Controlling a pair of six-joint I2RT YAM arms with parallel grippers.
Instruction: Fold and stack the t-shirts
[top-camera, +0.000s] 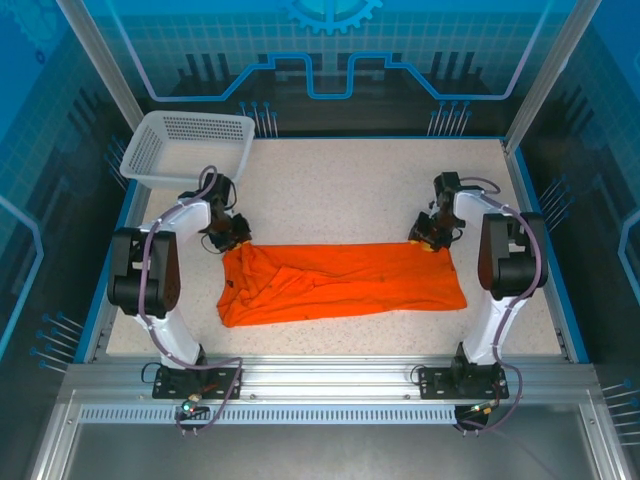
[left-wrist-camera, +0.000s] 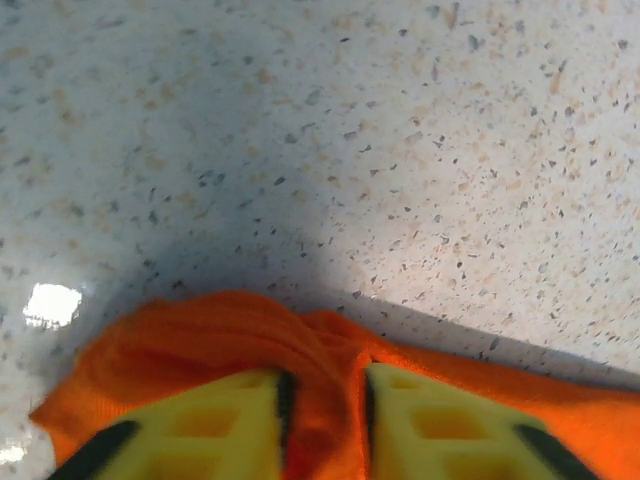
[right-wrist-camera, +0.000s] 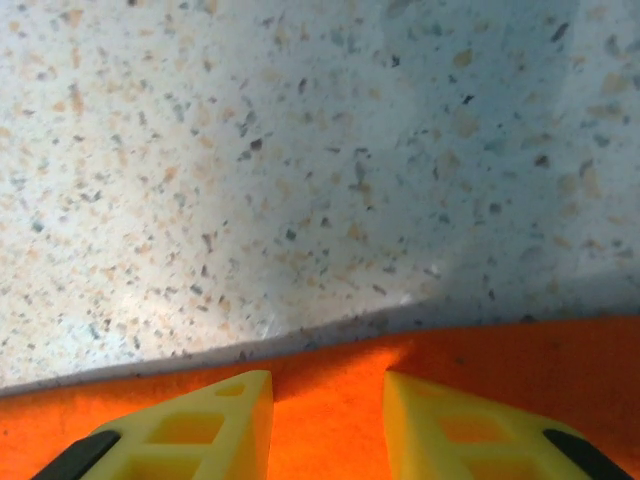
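Note:
One bright orange t-shirt (top-camera: 340, 283) lies folded into a long strip across the middle of the speckled table (top-camera: 350, 190). My left gripper (top-camera: 228, 238) is at the shirt's far left corner. In the left wrist view it (left-wrist-camera: 325, 400) is shut on a bunched ridge of the orange fabric (left-wrist-camera: 200, 330). My right gripper (top-camera: 432, 238) is at the far right corner. In the right wrist view its jaws (right-wrist-camera: 328, 410) stand apart over the shirt's far edge, with flat orange cloth (right-wrist-camera: 560, 370) lying between them.
A white mesh basket (top-camera: 185, 150) stands at the far left corner of the table, just behind the left arm. Bare tabletop stretches beyond the shirt's far edge. Blue-framed walls enclose the table at the back, left and right.

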